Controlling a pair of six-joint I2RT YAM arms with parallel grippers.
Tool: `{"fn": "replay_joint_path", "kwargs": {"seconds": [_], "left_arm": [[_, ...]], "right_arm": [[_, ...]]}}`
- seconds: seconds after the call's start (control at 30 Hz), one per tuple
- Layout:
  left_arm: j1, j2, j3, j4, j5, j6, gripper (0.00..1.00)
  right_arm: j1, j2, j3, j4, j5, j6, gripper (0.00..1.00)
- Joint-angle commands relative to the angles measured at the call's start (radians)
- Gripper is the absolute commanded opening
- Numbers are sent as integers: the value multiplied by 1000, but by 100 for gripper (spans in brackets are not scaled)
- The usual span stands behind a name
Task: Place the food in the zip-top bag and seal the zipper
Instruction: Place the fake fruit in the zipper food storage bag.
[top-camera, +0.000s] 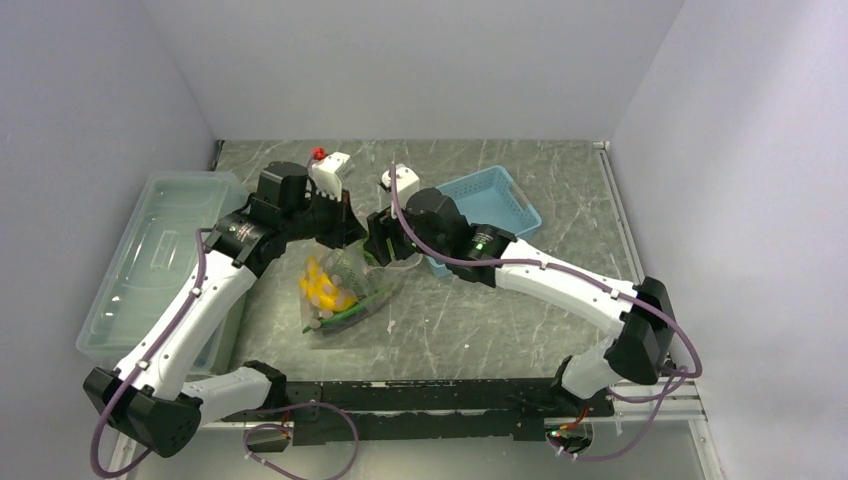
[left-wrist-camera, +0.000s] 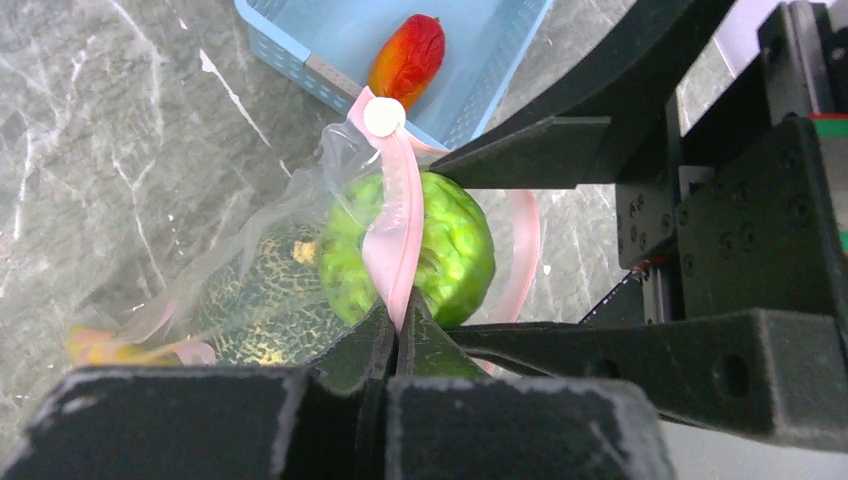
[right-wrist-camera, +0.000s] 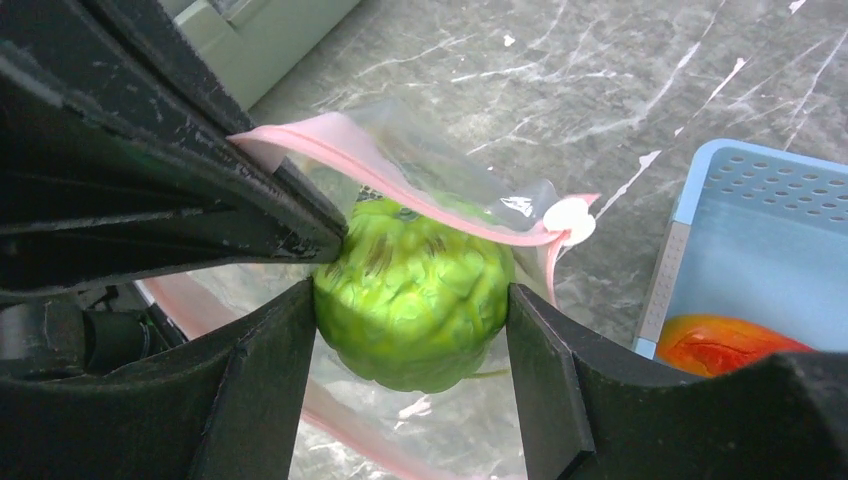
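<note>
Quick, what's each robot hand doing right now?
Left hand: shut, pinching the zipper.
Right hand: closed on the lime-green fruit.

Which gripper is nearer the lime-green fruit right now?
Right. The right gripper clamps the lime-green fruit between its fingers. The left gripper is shut on the zipper draped across that fruit, right next to it.

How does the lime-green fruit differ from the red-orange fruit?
The lime-green fruit is round and bumpy; the red-orange fruit is longer and smooth. The lime-green fruit is gripped by the right gripper at the zip-top bag's mouth; the red-orange fruit lies free in the blue basket. Both are small toy fruits.
</note>
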Motion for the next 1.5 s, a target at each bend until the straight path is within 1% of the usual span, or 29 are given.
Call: {"fn": "replay_joint_path", "kwargs": {"seconds": [0.0, 0.27, 0.47, 0.67, 0.93, 1.07, 1.2, 1.37, 1.47], "left_arm": [[-5, -4, 56, 49, 153, 32, 0], [-5, 21, 79, 67, 314, 9, 0], [-5, 29, 86, 99, 435, -11, 0], [-5, 15, 81, 138, 552, -30, 0], [-5, -12, 73, 178, 627, -63, 0], [-5, -29, 60, 185, 622, -63, 0], [-4, -17, 59, 183, 627, -56, 0], [-5, -12, 62, 173, 603, -44, 0], [-4, -9, 56, 160, 569, -34, 0]], "right_arm": [[3, -26, 3, 138, 53, 22, 36], [3, 32, -60, 284, 137, 52, 30], [3, 67, -90, 327, 170, 66, 30], [3, 103, -99, 340, 216, 93, 34], [3, 136, -89, 327, 220, 99, 34], [3, 127, -97, 324, 217, 97, 35], [3, 111, -107, 322, 198, 86, 40], [3, 106, -100, 291, 174, 77, 56], [3, 91, -103, 284, 161, 71, 62]]}}
